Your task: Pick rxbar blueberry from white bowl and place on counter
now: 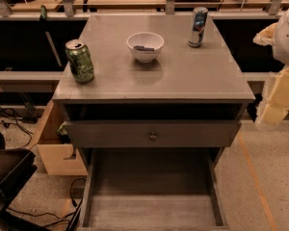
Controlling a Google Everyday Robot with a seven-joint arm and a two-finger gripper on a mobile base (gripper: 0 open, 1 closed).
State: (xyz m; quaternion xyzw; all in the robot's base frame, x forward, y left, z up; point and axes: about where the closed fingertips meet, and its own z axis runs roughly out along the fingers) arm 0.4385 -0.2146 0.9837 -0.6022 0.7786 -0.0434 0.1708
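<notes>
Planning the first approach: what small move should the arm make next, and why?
Probably swing the gripper left, over the counter toward the bowl. It hangs beyond the counter's right edge, well away from the bar, which lies inside the bowl. Pass nearer the counter's front than the slim can, which stands upright to the right of the bowl.

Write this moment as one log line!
rxbar blueberry: in white bowl | gripper: right of counter | green can: front left | slim can: back right
</notes>
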